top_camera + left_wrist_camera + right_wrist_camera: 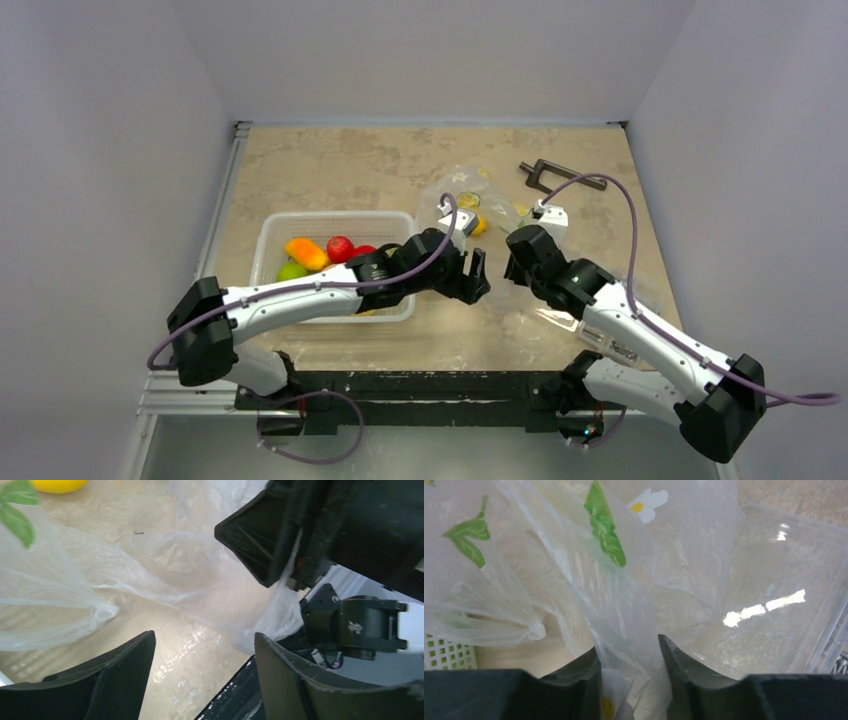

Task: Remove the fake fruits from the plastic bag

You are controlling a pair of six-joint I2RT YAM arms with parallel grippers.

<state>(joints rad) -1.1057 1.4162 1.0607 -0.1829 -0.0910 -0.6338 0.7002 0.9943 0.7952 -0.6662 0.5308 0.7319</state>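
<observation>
The plastic bag [470, 205], clear film with lemon and leaf prints, lies crumpled at the table's middle back. My right gripper [512, 262] is shut on a fold of its film, which runs between the fingers in the right wrist view [628, 645]. My left gripper [478, 275] is open and empty just left of it, over bare table [204, 635]. A yellow rounded thing [480, 226] shows through the bag; I cannot tell if it is the pear or a print. A round red fruit [340, 247] lies in the basket.
The white mesh basket [272, 232] at the left also holds a long orange-yellow mango [305, 252], a green fruit [292, 270] and a second red fruit partly behind my left arm. A rigid clear box [784, 595] lies under the right arm. A black tool [560, 178] is at the back right.
</observation>
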